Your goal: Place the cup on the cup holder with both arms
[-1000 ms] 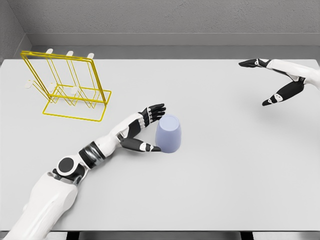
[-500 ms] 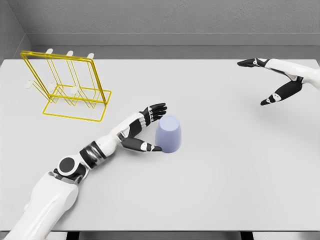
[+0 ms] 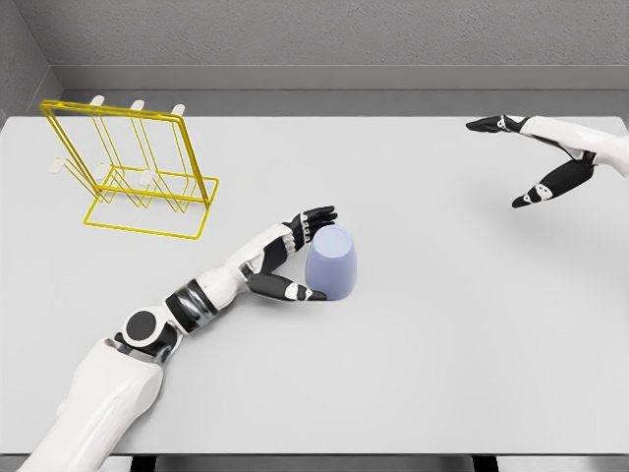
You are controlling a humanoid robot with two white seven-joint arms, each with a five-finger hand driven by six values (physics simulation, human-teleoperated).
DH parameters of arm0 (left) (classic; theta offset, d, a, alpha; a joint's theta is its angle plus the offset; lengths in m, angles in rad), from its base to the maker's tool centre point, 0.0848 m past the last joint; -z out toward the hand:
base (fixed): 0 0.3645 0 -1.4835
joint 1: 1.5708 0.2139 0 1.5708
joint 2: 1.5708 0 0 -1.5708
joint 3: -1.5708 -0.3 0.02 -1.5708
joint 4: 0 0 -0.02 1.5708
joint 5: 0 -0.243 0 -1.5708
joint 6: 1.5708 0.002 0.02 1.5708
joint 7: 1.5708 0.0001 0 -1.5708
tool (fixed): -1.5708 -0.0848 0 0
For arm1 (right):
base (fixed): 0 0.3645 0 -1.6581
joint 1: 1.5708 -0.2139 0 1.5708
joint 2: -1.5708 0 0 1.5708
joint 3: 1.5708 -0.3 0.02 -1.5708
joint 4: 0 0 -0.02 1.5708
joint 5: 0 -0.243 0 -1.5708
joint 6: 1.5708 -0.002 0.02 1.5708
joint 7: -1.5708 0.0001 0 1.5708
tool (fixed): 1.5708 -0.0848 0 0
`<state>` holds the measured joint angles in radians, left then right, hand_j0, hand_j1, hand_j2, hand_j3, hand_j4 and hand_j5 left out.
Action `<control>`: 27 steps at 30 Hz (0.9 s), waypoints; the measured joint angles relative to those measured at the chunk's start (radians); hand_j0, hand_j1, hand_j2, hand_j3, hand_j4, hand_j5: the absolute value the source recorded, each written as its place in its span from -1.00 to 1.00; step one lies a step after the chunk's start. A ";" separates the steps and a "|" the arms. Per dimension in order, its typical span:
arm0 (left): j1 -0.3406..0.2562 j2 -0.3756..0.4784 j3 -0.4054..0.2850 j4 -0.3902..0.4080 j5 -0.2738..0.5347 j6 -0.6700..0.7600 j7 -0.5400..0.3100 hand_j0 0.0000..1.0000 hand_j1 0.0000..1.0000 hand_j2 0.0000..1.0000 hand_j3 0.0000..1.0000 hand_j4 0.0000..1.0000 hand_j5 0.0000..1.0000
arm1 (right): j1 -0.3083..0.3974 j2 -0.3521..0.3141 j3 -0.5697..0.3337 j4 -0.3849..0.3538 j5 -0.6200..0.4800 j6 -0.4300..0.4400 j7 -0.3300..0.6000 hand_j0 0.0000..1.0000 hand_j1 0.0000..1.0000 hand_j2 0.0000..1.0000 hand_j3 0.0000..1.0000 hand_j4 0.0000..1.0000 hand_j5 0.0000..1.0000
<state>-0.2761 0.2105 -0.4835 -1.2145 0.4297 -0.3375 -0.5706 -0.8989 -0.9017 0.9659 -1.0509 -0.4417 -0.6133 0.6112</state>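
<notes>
A pale blue cup (image 3: 332, 264) stands upside down on the grey table (image 3: 462, 334), a little right of centre. My left hand (image 3: 313, 253) is wrapped loosely around the cup's left side. Its thumb (image 3: 295, 290) lies against the cup's base and its fingers (image 3: 316, 215) reach behind the top; the hand is open, not closed in a grasp. The yellow wire cup holder (image 3: 113, 109) with white pegs stands at the far left of the table. My right hand (image 3: 506, 162) hovers open over the far right, well away from the cup.
A grey wall runs along the table's far edge. Bare table surface lies between the cup and the cup holder, and between the cup and the right hand.
The left hand has slid slightly right and closer around the cup. The cup has not moved, and the right hand has barely shifted.
</notes>
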 measured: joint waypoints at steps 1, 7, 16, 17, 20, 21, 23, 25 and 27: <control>0.000 -0.001 0.000 0.001 -0.001 0.000 0.000 1.00 1.00 1.00 1.00 1.00 1.00 | 0.002 0.000 -0.001 0.000 0.000 0.000 0.000 1.00 1.00 1.00 1.00 1.00 1.00; 0.000 -0.010 0.000 0.003 -0.003 0.000 0.000 1.00 1.00 1.00 1.00 1.00 1.00 | 0.005 0.002 -0.003 -0.001 0.001 0.000 0.000 1.00 1.00 1.00 1.00 1.00 1.00; 0.000 -0.023 0.000 0.004 -0.010 -0.002 0.000 1.00 1.00 1.00 1.00 1.00 1.00 | 0.005 0.000 -0.003 -0.001 0.004 0.000 0.000 1.00 1.00 1.00 1.00 1.00 1.00; 0.000 -0.024 0.000 0.004 -0.011 -0.002 0.000 1.00 1.00 1.00 1.00 1.00 1.00 | 0.005 0.000 -0.003 -0.001 0.005 0.000 0.000 1.00 1.00 1.00 1.00 1.00 1.00; 0.000 -0.027 0.000 0.004 -0.014 -0.003 0.000 1.00 1.00 1.00 1.00 1.00 1.00 | 0.005 0.000 -0.002 -0.001 0.006 0.000 0.000 1.00 1.00 1.00 1.00 1.00 1.00; 0.000 -0.027 0.000 0.004 -0.014 -0.003 0.000 1.00 1.00 1.00 1.00 1.00 1.00 | 0.005 0.000 -0.002 -0.001 0.006 0.000 0.000 1.00 1.00 1.00 1.00 1.00 1.00; 0.000 -0.027 0.000 0.004 -0.016 -0.003 0.000 1.00 1.00 1.00 1.00 1.00 1.00 | 0.005 -0.001 -0.002 -0.001 0.006 0.000 0.000 1.00 1.00 1.00 1.00 1.00 1.00; -0.002 -0.029 0.000 0.004 -0.016 -0.003 0.000 1.00 1.00 1.00 1.00 1.00 1.00 | 0.005 -0.001 -0.002 -0.001 0.006 0.000 0.000 1.00 1.00 1.00 1.00 1.00 1.00; 0.000 -0.031 0.000 0.004 -0.017 -0.003 0.000 1.00 1.00 1.00 1.00 1.00 1.00 | 0.005 0.000 -0.002 -0.001 0.006 0.000 0.000 1.00 1.00 1.00 1.00 1.00 1.00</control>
<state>-0.2761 0.1792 -0.4837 -1.2109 0.4129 -0.3407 -0.5706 -0.8943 -0.9019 0.9640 -1.0518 -0.4356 -0.6133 0.6112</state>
